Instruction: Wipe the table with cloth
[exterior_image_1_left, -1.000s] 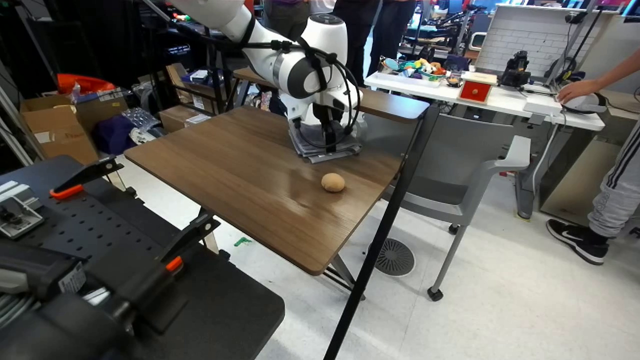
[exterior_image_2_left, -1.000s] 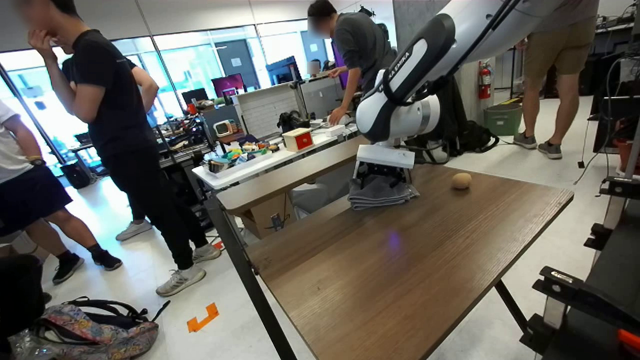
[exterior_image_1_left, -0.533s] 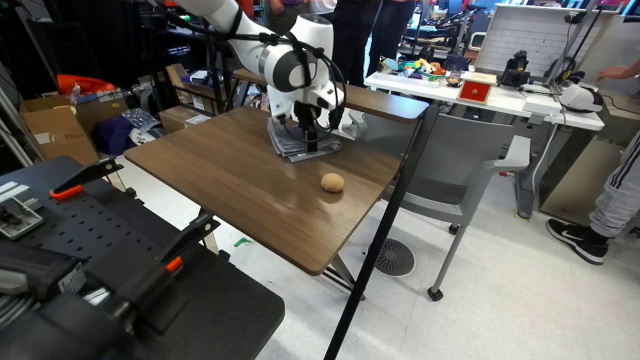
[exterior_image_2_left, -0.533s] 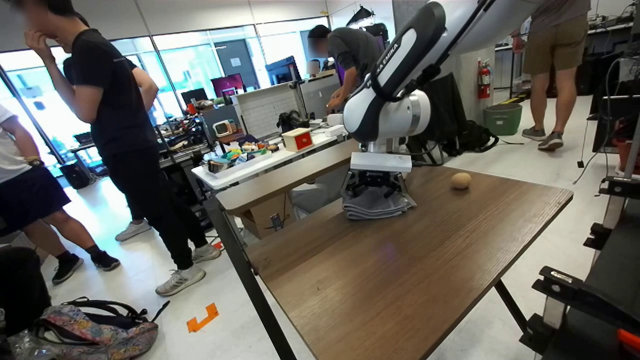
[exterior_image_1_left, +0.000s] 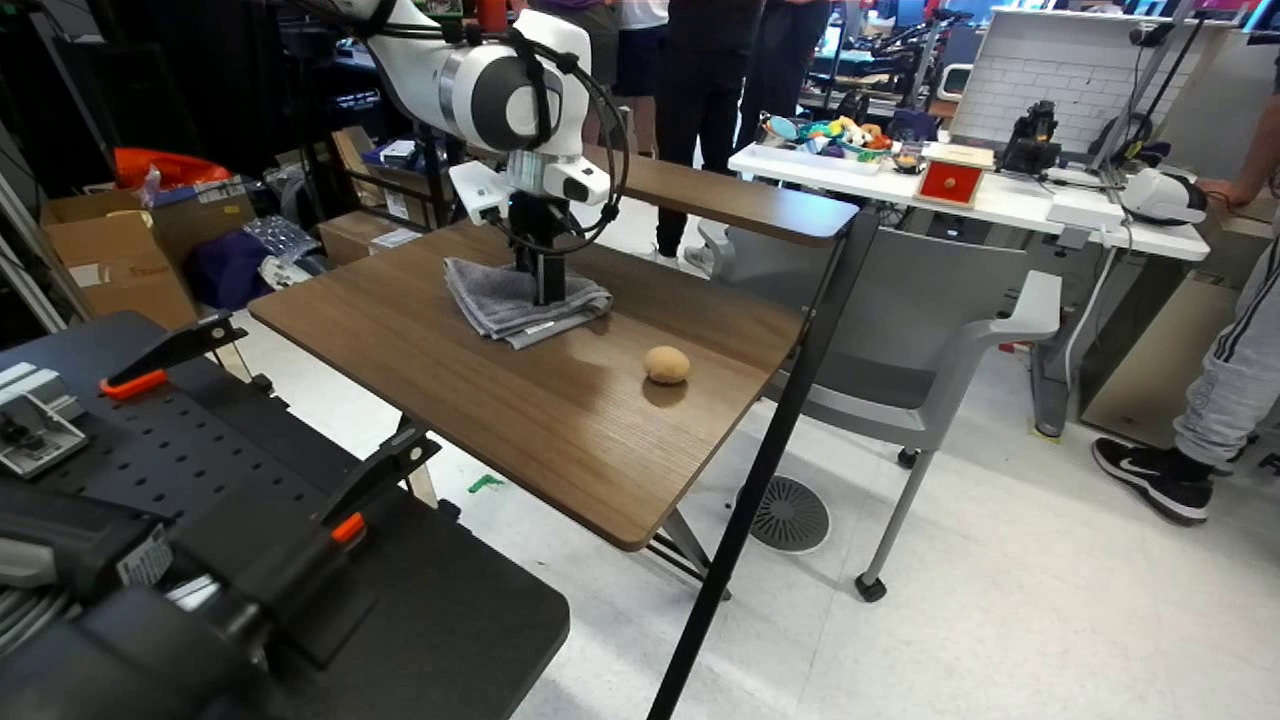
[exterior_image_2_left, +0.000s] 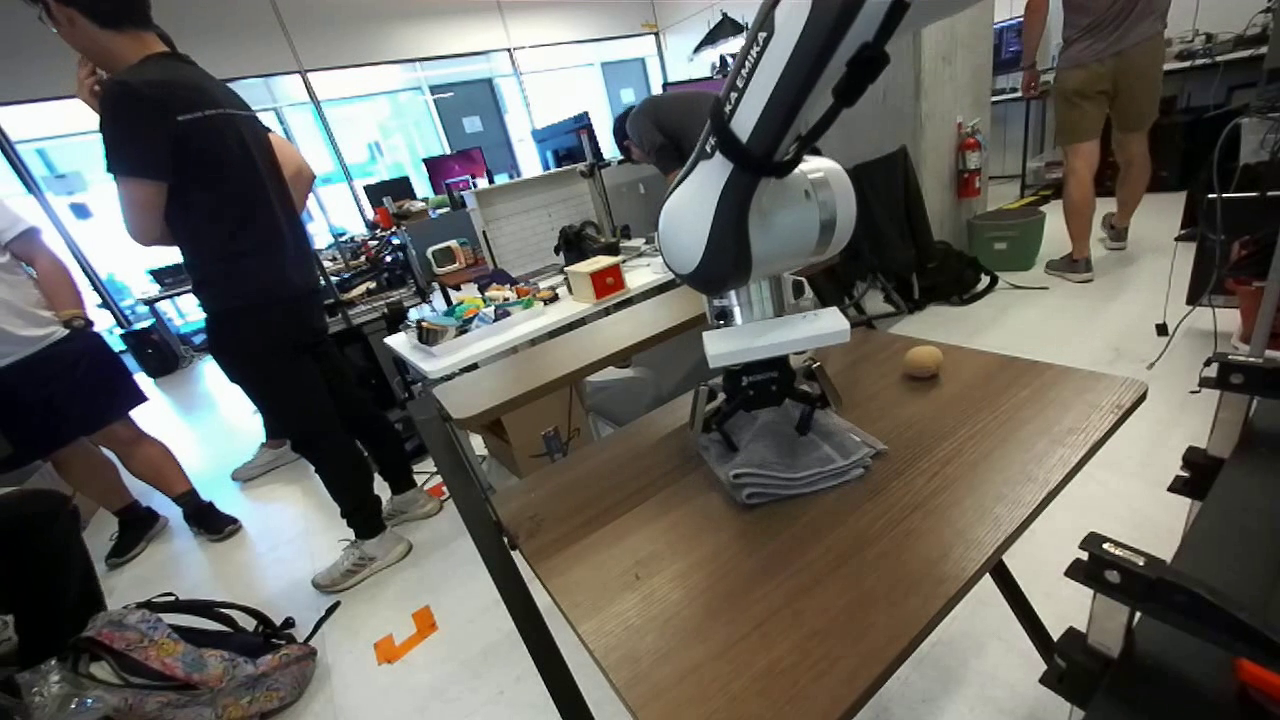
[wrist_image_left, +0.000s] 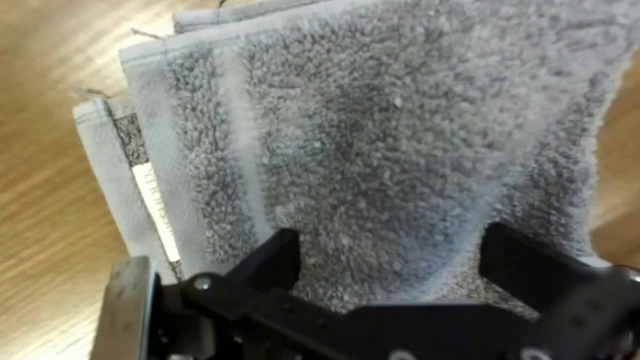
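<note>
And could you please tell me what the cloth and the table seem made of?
Cloth: matte terry fabric, perhaps cotton, going by its fuzzy pile.
Table: wood or laminate top, satin finish, going by its brown grain and soft reflections.

Brown wood-grain table, on it a folded grey cloth and, apart, a rounded tan object.

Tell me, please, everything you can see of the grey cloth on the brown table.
The cloth is grey and looks like looped towelling, folded into several uneven layers. A pale stripe runs beside a smooth, light hem; loose threads stick out at some corners, and a white label, its lettering too blurred to read, shows on a lower layer. The cloth lies on the table, its top slightly rumpled. The open hand stands over it and seems to touch its top.
</note>
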